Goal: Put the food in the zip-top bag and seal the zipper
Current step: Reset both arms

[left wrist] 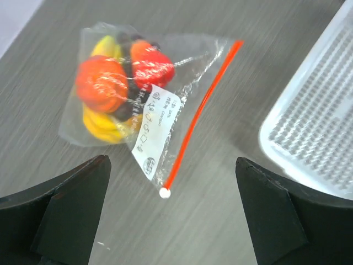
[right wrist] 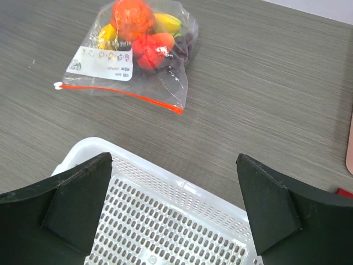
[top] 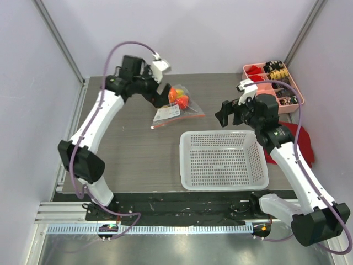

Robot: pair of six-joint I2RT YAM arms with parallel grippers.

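Observation:
The zip-top bag point(top: 177, 107) lies flat on the table at the back centre. Inside it are the yellow banana bunch point(left wrist: 102, 124), orange pumpkin point(left wrist: 101, 83), red-orange fruit point(left wrist: 151, 65) and dark grapes point(left wrist: 128, 66). The orange-red zipper point(left wrist: 198, 118) runs along the bag's mouth and ends in a small white tab point(left wrist: 164, 192). My left gripper point(top: 162, 95) is open and empty, hovering well above the bag point(left wrist: 171, 161). My right gripper point(top: 225, 116) is open and empty over the basket's far rim point(right wrist: 174, 157). The bag point(right wrist: 132, 52) and zipper point(right wrist: 121, 93) lie beyond it.
A white perforated basket point(top: 223, 160) sits right of centre, in front of the bag point(left wrist: 309, 138) and to its right. A pink compartment tray point(top: 273, 83) with rolled-up cloth items stands at the back right. A red cloth point(top: 306, 146) lies under the right arm.

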